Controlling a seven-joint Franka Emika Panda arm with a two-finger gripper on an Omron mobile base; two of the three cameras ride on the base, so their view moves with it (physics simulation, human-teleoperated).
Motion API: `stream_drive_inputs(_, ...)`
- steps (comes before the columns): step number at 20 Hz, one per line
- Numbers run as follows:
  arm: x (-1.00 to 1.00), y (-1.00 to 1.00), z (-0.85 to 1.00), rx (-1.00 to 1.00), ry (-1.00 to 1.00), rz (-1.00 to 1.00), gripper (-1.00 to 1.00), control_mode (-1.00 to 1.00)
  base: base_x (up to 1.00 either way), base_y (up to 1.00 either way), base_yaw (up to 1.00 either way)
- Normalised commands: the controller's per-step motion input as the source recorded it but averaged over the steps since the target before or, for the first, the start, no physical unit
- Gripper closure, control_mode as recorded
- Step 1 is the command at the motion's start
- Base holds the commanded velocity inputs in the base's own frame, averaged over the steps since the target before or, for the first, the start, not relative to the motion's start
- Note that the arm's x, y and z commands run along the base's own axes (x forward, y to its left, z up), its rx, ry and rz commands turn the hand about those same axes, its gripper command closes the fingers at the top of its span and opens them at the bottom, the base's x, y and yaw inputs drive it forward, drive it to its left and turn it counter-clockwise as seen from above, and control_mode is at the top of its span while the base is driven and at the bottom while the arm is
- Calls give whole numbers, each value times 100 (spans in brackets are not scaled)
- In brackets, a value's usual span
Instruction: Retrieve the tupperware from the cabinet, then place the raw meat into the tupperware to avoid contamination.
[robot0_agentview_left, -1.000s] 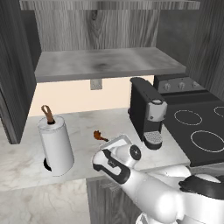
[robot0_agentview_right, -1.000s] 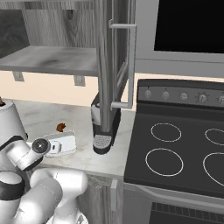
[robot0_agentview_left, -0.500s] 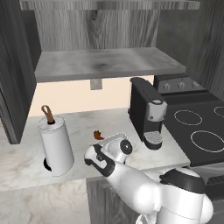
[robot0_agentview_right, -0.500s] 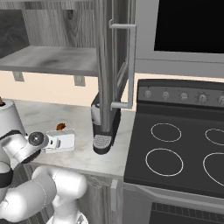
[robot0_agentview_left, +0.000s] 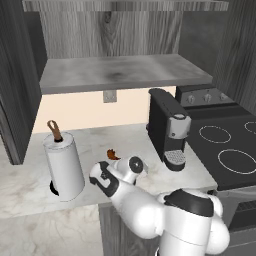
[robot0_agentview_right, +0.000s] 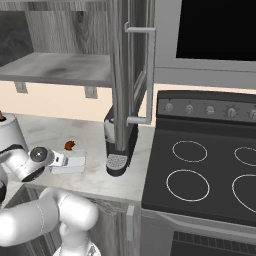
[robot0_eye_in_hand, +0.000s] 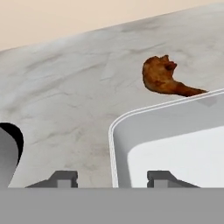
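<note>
The tupperware (robot0_agentview_right: 71, 162), a shallow whitish tray, lies flat on the marble counter left of the coffee machine; its rounded corner and rim (robot0_eye_in_hand: 114, 131) loom close in the hand view. The raw meat (robot0_agentview_right: 69, 145), a small brown drumstick, lies on the counter just behind it, touching nothing (robot0_eye_in_hand: 164, 79) (robot0_agentview_left: 112, 154). My gripper (robot0_eye_in_hand: 111, 178) is low at the tupperware's left end (robot0_agentview_right: 61, 162), open, its fingertips (robot0_eye_in_hand: 64, 177) wide apart on either side of the rim's corner. In the left base view my wrist covers the tupperware. The cabinet (robot0_agentview_left: 120, 72) stands open above, its door (robot0_agentview_right: 131, 70) swung out.
A paper-towel roll (robot0_agentview_left: 64, 165) on its holder stands left of my hand (robot0_agentview_right: 9, 131). The black coffee machine (robot0_agentview_left: 170, 130) is just right of the tupperware. The stove (robot0_agentview_right: 210, 170) lies further right. The counter's front edge runs right below my wrist.
My wrist and forearm have swung to the left. The tupperware has come down onto the counter; the meat lies where it was.
</note>
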Motion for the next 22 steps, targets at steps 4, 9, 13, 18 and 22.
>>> stream_drive_inputs(4,11,3,-2,0,0,-3,-100,-100,0,0,0)
stream_drive_inputs(9,9,1,0,0,0,-3,-100,-100,0,0,0)
stream_drive_inputs(13,2,0,3,0,3,-4,-100,-100,0,0,0)
stream_drive_inputs(18,0,0,18,0,5,-4,-100,-100,0,0,0)
stream_drive_inputs(22,0,-1,29,0,4,-1,-100,-100,0,0,0)
